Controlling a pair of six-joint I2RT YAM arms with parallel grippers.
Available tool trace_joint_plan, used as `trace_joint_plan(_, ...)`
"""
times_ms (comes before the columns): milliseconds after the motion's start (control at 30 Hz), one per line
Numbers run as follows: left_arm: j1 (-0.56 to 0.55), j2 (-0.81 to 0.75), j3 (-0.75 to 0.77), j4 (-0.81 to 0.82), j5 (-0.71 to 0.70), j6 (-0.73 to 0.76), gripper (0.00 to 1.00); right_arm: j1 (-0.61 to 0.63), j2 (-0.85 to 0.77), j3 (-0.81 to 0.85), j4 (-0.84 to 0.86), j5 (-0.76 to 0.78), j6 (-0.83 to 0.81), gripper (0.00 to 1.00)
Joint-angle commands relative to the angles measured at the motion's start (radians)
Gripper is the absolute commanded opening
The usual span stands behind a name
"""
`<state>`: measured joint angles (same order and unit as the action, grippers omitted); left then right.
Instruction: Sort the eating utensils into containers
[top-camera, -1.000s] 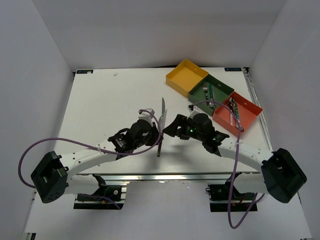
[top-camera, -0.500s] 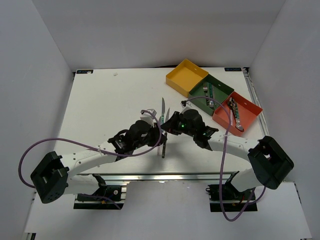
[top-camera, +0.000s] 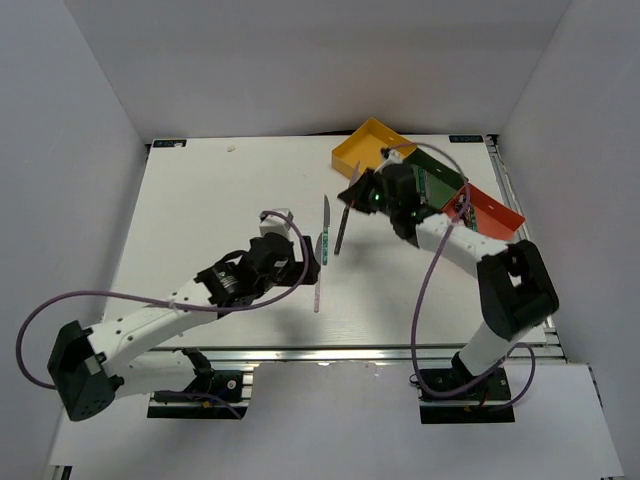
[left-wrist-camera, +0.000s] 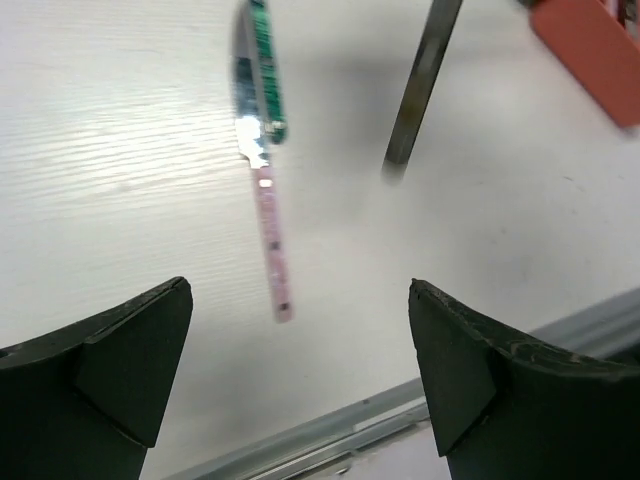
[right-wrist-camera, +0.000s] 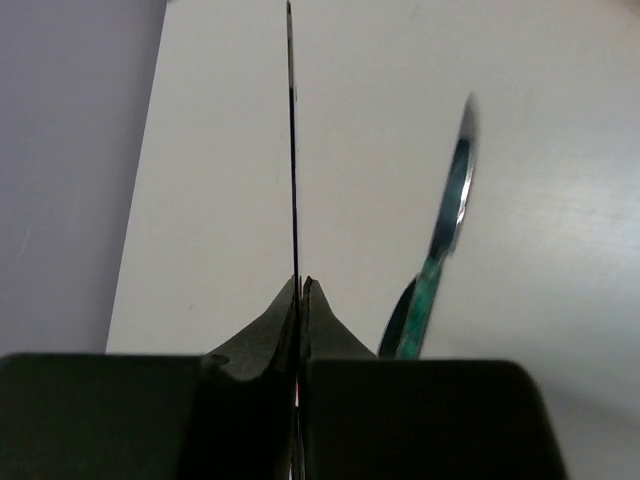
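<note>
My right gripper is shut on a dark slim knife, which hangs above the table beside the yellow container. The same knife shows in the left wrist view. A teal-handled knife and a pink-handled utensil lie end to end on the table. Just left of them my left gripper stands wide open with nothing in it. The dark green container and the red-orange container hold utensils, partly hidden by the right arm.
The three containers sit in a diagonal row at the back right, near the table's right edge. White walls close in the table on three sides. A metal rail runs along the near edge. Purple cables trail from both arms.
The left gripper opened and let go of the dark knife. The right gripper shut on it and carried it back right toward the containers. The left arm drew back.
</note>
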<state>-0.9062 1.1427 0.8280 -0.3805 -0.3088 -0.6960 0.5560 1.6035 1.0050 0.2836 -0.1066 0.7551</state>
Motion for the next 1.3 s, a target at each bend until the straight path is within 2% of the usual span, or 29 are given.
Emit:
trace_joint_plan(0, 0.0, -0.124, 0.045, -0.246, -0.16, 0.056, 0.98, -0.119, 0.091, 0.211, -0.043, 0.01, -0.127, 0.0)
trace_joint_plan(33, 0.0, -0.145, 0.04, -0.259, -0.162, 0.087, 0.98, -0.142, 0.169, 0.333, -0.069, 0.008, -0.155, 0.0)
trace_joint_plan(233, 0.0, -0.262, -0.085, -0.203, -0.109, 0.141, 0.98, -0.284, 0.484, 0.767, -0.069, -0.036, -0.267, 0.0)
trace_joint_plan(333, 0.0, -0.258, -0.147, -0.105, 0.008, 0.132, 0.98, -0.323, 0.62, 0.926, -0.09, -0.058, -0.31, 0.0)
trace_joint_plan(367, -0.002, -0.248, -0.161, -0.089, 0.023, 0.121, 0.98, -0.33, 0.651, 1.033, -0.122, -0.051, -0.328, 0.0)
trace_joint_plan(467, -0.005, -0.207, -0.162, -0.1, 0.019, 0.101, 0.98, -0.352, 0.76, 1.189, -0.15, -0.053, -0.384, 0.0)
trace_joint_plan(733, -0.007, -0.146, -0.225, -0.028, 0.011, 0.03, 0.98, -0.369, 0.88, 1.284, -0.149, -0.056, -0.485, 0.0)
trace_joint_plan(767, -0.005, -0.141, -0.23, -0.021, 0.011, 0.026, 0.98, -0.369, 0.88, 1.279, -0.15, -0.048, -0.487, 0.17)
trace_joint_plan(867, -0.005, -0.127, -0.214, -0.021, 0.005, 0.02, 0.98, -0.367, 0.869, 1.252, -0.158, -0.045, -0.488, 0.51)
trace_joint_plan(933, -0.007, -0.118, -0.184, -0.038, -0.015, 0.015, 0.98, -0.366, 0.859, 1.253, -0.178, -0.051, -0.49, 0.67)
trace_joint_plan(967, -0.005, -0.113, -0.175, -0.044, -0.025, 0.012, 0.98, -0.366, 0.855, 1.258, -0.185, -0.042, -0.496, 0.86)
trace_joint_plan(1000, -0.005, -0.112, -0.159, -0.046, -0.048, 0.006, 0.98, -0.364, 0.843, 1.264, -0.195, -0.032, -0.5, 0.89)
trace_joint_plan(1167, -0.005, -0.023, -0.11, -0.009, -0.065, -0.025, 0.98, -0.363, 0.739, 1.268, -0.297, 0.088, -0.51, 0.89)
trace_joint_plan(1233, -0.007, 0.055, -0.083, 0.015, -0.069, -0.028, 0.98, -0.354, 0.618, 1.218, -0.362, 0.187, -0.496, 0.89)
trace_joint_plan(1267, -0.005, 0.087, -0.067, 0.029, -0.073, -0.03, 0.98, -0.349, 0.568, 1.119, -0.388, 0.212, -0.481, 0.89)
